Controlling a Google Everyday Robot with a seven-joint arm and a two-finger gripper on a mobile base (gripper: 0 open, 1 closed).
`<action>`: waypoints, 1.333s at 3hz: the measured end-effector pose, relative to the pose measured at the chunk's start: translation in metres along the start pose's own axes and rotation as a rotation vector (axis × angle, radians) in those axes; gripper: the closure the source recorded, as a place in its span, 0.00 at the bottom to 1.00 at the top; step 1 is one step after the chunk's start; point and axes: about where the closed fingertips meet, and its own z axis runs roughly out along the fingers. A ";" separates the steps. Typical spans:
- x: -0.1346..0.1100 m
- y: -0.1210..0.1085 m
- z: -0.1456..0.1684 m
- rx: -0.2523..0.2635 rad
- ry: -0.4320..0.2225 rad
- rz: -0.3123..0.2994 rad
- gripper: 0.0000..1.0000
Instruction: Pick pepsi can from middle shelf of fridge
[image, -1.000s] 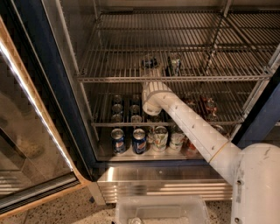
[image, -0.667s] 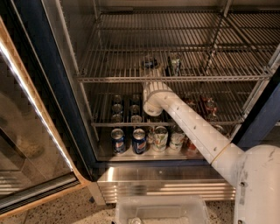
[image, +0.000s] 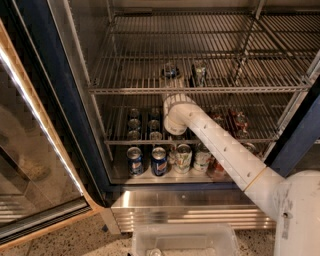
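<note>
The fridge (image: 55, 100) stands open, with a dark blue frame. The pepsi can (image: 170, 70), small and dark blue with a silver top, stands on the middle shelf (image: 125, 80), a chrome wire rack, far behind its front rail. A pale silver-green can (image: 200, 73) stands to its right. My white arm (image: 225, 150) reaches in from the lower right. My gripper (image: 174, 94) is at its end, well behind the front rail, at the pepsi can, mostly hidden behind the round wrist.
Farther back on the fridge floor stand several dark cans (image: 134, 124) and orange-red cans (image: 239, 121). The fridge floor holds two blue cans (image: 159, 160) and pale cans (image: 183, 157). The glass door (image: 30, 165) hangs open at left. A clear plastic bin (image: 182, 240) sits below the ribbed steel panel (image: 165, 210).
</note>
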 end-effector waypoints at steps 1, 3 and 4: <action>-0.003 0.002 -0.007 -0.008 -0.005 0.010 1.00; 0.008 -0.013 -0.032 0.005 0.064 0.052 1.00; 0.007 -0.011 -0.035 0.006 0.059 0.049 1.00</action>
